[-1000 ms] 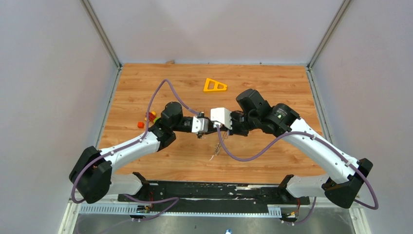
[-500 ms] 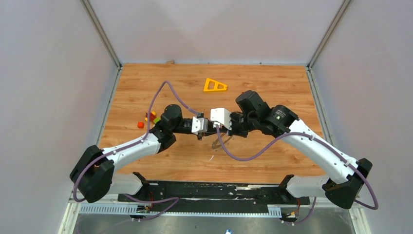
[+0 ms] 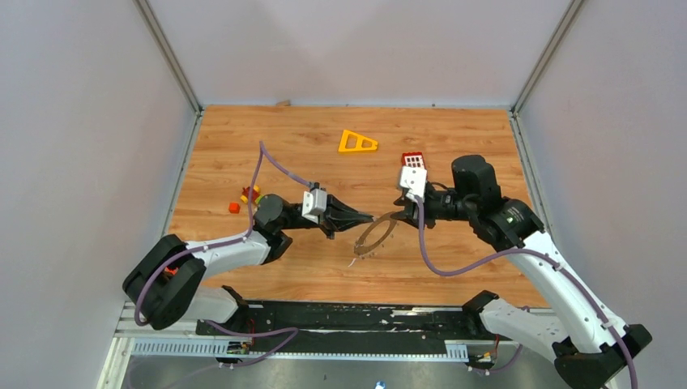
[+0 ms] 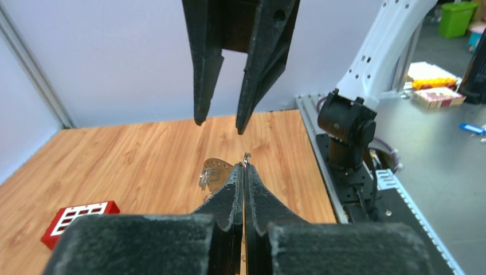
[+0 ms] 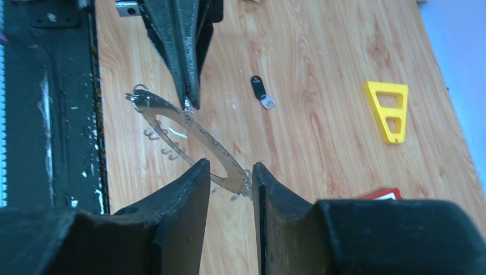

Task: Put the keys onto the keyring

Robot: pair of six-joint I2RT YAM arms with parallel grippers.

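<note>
Keyring point(image 5: 161, 112) edge pinched by left claw point(image 4: 245, 167); right claw point(image 5: 230, 165) spread.

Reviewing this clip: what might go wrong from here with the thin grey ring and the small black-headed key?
1. The left gripper pinches the thin grey ring only at its rim, so it may pivot or slip.
2. The open right gripper has the opposite rim just beyond its fingertips; closing off-centre might knock it loose.
3. The small black-headed key lies flat on the wooden table, unheld, likely hard to pinch.
</note>
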